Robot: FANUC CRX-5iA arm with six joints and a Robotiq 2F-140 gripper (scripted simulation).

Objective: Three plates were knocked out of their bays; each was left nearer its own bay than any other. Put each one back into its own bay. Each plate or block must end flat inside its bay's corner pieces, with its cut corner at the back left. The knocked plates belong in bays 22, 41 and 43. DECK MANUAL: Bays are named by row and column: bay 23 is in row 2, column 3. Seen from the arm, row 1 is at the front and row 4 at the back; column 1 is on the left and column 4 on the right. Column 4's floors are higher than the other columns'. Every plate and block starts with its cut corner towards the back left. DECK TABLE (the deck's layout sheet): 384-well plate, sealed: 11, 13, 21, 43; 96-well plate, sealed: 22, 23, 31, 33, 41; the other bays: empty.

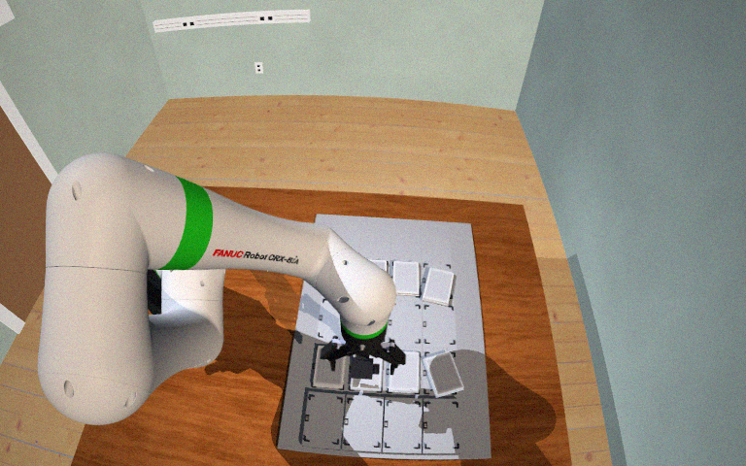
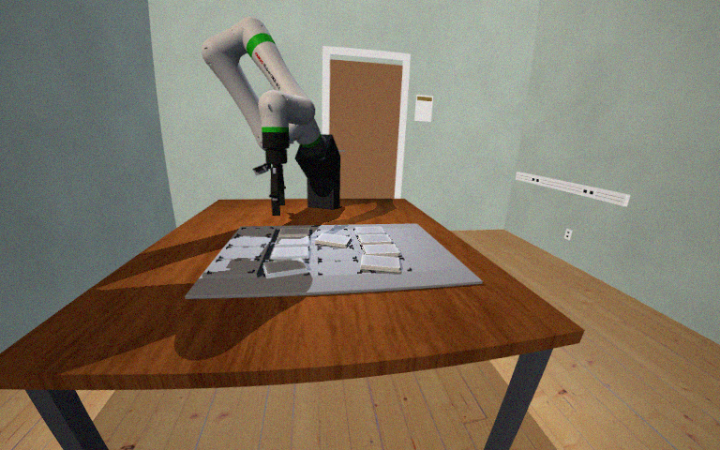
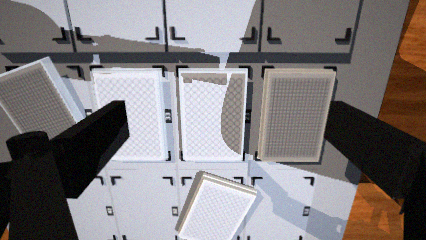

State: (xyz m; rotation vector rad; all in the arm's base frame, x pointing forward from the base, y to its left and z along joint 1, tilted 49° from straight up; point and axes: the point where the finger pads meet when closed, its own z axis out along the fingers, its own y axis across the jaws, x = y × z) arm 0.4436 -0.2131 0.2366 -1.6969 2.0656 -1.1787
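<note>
My gripper [image 1: 362,364] [image 2: 277,210] [image 3: 227,119] is open and empty, high above the bay 23 plate. The knocked plate at bay 22 [image 2: 333,240] [image 3: 217,209] lies turned, over that bay's corner pieces on the row 1 side; the arm hides it in the top view. The knocked plate at bay 43 [image 1: 444,373] [image 2: 286,268] [image 3: 36,97] lies turned and looks tilted, partly outside its corner pieces. The knocked plate at bay 41 [image 1: 438,285] [image 2: 381,262] lies slightly turned and off its corners, outside the wrist view.
Seated plates stand close by in bays 13 [image 1: 329,367] [image 3: 298,115], 23 [image 3: 205,110] and 33 [image 1: 403,373] [image 3: 142,115]. Bay 31's plate [image 1: 406,277] [image 2: 381,249] stands beside the knocked bay 41 plate. Column 4's raised floor [image 1: 403,425] edges column 3.
</note>
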